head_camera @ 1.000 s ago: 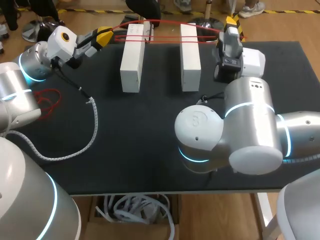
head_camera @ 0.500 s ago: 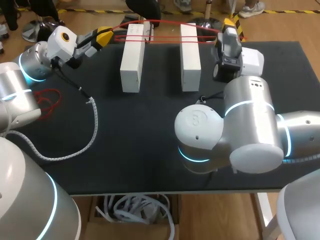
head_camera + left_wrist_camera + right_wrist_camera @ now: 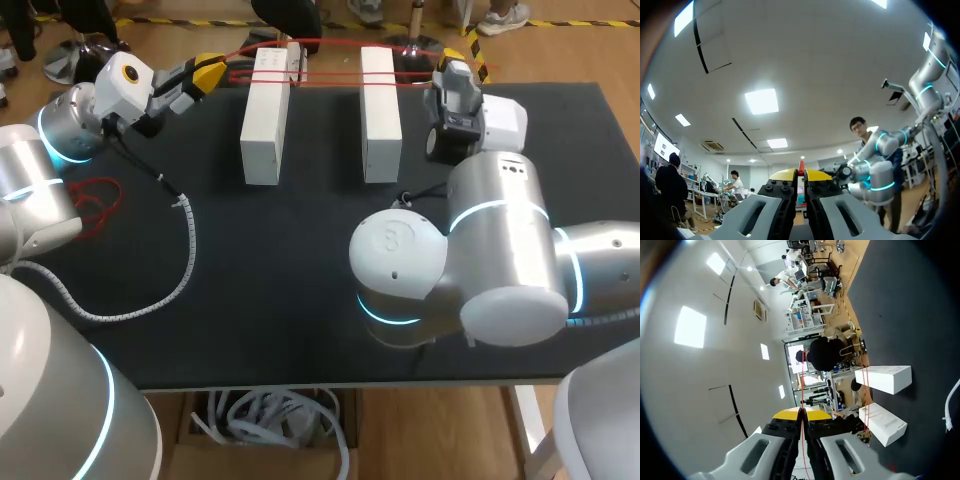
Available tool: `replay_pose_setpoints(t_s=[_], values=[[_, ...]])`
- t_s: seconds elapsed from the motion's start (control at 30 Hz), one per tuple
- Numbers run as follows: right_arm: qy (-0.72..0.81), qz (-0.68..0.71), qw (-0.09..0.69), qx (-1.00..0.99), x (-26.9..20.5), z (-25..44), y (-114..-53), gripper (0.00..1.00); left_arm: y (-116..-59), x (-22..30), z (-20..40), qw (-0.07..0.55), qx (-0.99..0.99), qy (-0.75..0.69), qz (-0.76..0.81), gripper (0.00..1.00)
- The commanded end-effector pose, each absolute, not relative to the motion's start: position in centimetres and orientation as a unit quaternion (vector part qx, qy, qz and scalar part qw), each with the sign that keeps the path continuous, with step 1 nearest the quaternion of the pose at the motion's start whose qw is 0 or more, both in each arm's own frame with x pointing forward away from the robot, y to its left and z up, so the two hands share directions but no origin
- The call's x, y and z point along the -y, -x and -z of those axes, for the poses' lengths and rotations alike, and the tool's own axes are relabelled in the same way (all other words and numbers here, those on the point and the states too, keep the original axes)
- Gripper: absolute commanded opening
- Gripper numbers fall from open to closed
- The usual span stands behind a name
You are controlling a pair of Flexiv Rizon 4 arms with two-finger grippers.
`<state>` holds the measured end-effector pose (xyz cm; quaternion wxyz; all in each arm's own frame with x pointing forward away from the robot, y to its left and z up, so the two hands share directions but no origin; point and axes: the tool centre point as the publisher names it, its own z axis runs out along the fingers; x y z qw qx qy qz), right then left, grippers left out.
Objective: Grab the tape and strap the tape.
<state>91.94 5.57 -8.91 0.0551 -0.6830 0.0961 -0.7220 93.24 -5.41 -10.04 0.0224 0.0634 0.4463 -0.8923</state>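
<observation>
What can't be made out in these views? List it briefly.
- Head view: how the red tape wraps the far ends of the white blocks; it is too thin and small to tell.
- Head view: where the right gripper pinches the tape, hidden behind its own wrist.
- Left wrist view: the left gripper faces the ceiling, so table and blocks are out of frame.

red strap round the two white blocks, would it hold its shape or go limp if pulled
Probably holds its shape: the red strap is thread-thin but bows upward between the left pincer and right pincer. Likely very light. A hard pull might slide the white blocks it wraps.
</observation>
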Motion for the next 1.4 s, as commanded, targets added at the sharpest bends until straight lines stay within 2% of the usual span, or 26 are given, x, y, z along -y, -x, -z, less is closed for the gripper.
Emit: replay_pose_setpoints(t_s=[0.03,1.23,1.4], values=[[0.685,0.72,0.054,-0.096,-5.57,8.56,-91.91,0.0,-93.2,5.4,10.15,0.023,-0.445,-0.064,0.893,0.0],[0.685,0.721,0.051,-0.09,-5.54,8.49,-91.92,0.0,-93.2,5.4,10.15,0.023,-0.445,-0.064,0.893,0.0],[0.685,0.721,0.051,-0.09,-5.54,8.49,-91.92,0.0,-92.97,5.95,9.39,-0.007,-0.578,-0.079,0.812,0.0]])
